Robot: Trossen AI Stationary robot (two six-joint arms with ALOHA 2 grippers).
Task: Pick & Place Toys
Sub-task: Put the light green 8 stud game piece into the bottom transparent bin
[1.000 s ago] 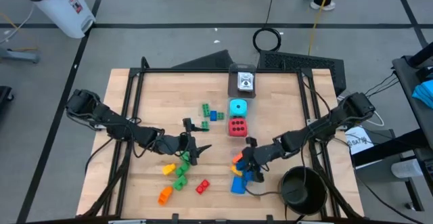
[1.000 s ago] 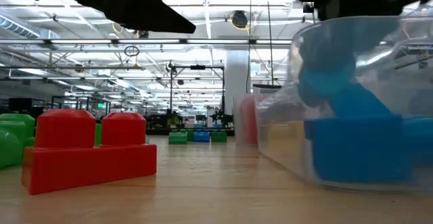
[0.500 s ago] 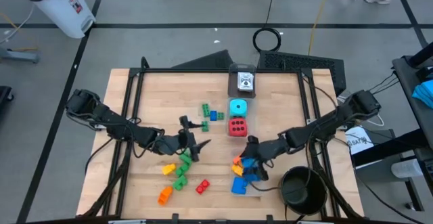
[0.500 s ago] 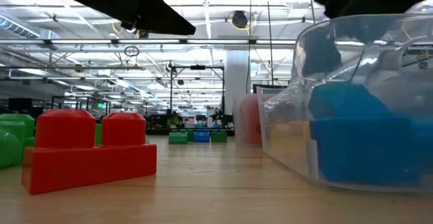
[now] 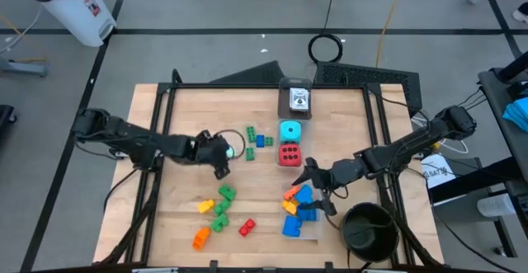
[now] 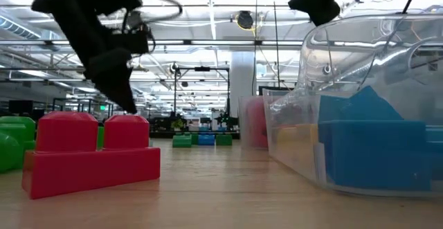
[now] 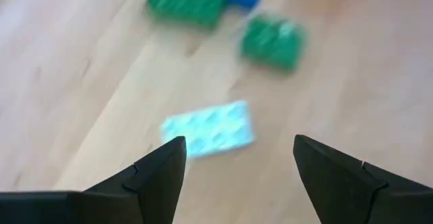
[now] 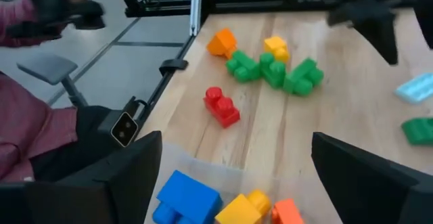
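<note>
My left gripper (image 5: 221, 162) (image 7: 237, 149) hangs open, tipped down over a pale cyan brick (image 7: 207, 128) that lies flat on the wood; its fingers stand on either side, clear of it. Green bricks (image 7: 272, 41) and a blue one lie just beyond. My right gripper (image 5: 319, 185) is open above a clear box (image 5: 300, 223) that holds blue (image 8: 186, 197), yellow and orange bricks. A heap of green, yellow, orange and red bricks (image 5: 220, 211) lies near the front edge. A cyan die (image 5: 289, 130) and a red die (image 5: 289, 153) sit mid-table.
A black round bowl (image 5: 367, 228) stands at the front right, beside the clear box. Another clear box with a picture card (image 5: 297, 100) sits at the far edge. Dark frame rails (image 5: 161, 133) run along both sides of the wooden top. A person sits beyond the table's front edge.
My right gripper has opened, let go of a blue brick into the clear box, and risen. My left gripper has swung from the brick heap toward the far edge and tipped downward over the pale cyan brick.
</note>
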